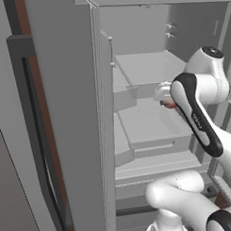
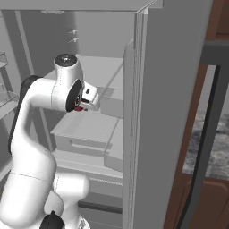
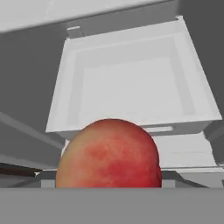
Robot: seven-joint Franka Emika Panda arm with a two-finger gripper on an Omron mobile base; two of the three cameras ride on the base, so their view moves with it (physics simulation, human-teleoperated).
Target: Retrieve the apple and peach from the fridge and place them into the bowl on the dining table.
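Fruit in the pincer, inside the open fridge point(image 1: 133, 22)

The gripper point(image 2: 81, 107) hangs in the fridge's interior, above a pale grey drawer point(image 3: 131, 83), pinching a red-and-yellow fruit point(image 3: 109, 155), apple or peach, hard to call. From the base views a sliver of red point(image 1: 170, 104) peeks beside the wrist.

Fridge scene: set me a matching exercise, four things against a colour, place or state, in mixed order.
Things:
1. fridge door
2. fruit
3. shelf tray
4. gripper

States:
A. red and yellow
B. closed on the fruit
C. swung open
D. shallow, pale grey, open on top

Pairs: 1-C; 2-A; 3-D; 4-B
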